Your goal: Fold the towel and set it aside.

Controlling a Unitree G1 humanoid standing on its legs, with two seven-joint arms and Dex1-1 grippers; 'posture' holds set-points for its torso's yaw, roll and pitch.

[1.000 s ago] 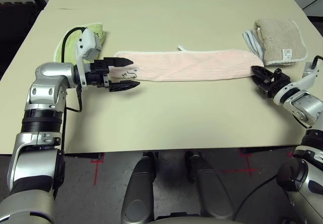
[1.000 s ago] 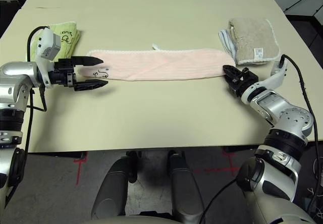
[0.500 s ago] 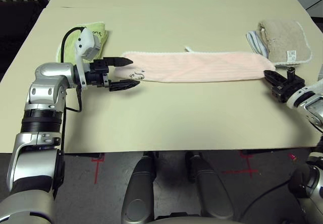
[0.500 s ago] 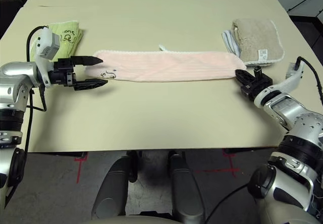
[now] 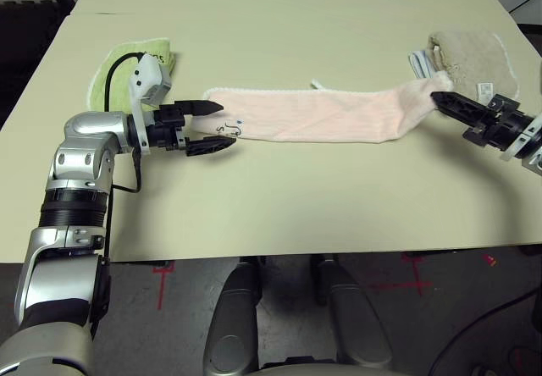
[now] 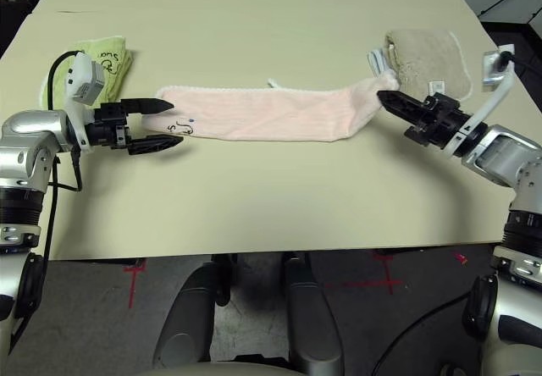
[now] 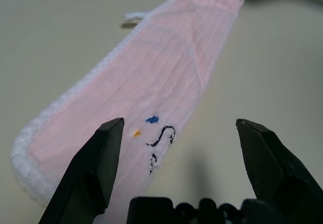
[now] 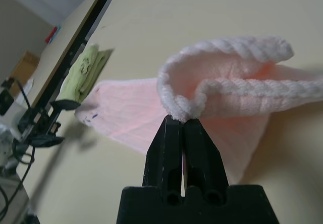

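Right wrist view: right gripper (image 8: pixel 182 119) jaws pinch towel (image 8: pixel 222 103) end, lifted.

A pale pink ribbed terry towel (image 5: pixel 313 113) edged in white scalloped trim, with black lettering and small blue and orange marks (image 7: pixel 151 119), is seen between black fingers (image 7: pixel 86 176); lime-green (image 5: pixel 127 67) and beige (image 5: pixel 474 54) folded towels are seen behind the grippers.

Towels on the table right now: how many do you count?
4. The pink towel lies stretched across the middle, the lime-green folded towel sits at the left end, and the beige folded towel at the right. A blue-white folded one is partly hidden under the beige towel.
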